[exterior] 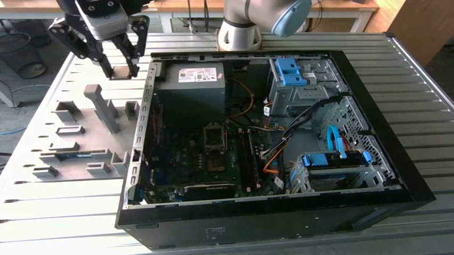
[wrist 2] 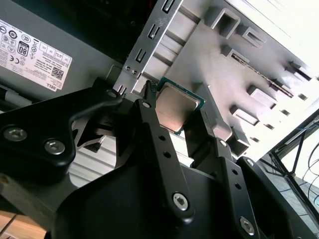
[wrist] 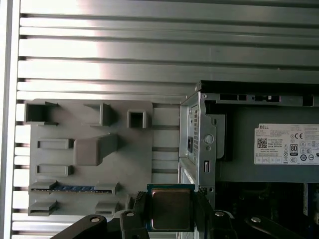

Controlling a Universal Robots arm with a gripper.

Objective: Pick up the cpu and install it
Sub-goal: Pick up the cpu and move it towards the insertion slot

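Two fingers (wrist 2: pixel 154 129) of the gripper (exterior: pixel 121 72) are closed on the cpu (wrist 2: pixel 178 106), pinching its opposite edges (grey parts tray (wrist: pixel 89 149) beyond the fingertips), so I judge the pick done and the carry in hand, calling for a level hold; the socket (exterior: pixel 215 136) lies well apart.

Bright daylight glares white off the slatted counter (wrist: pixel 149 50) in the first wrist view and sheens the cpu (wrist: pixel 170 209), while the case (exterior: pixel 269 223) interior sits dim mid-frame in the exterior view.
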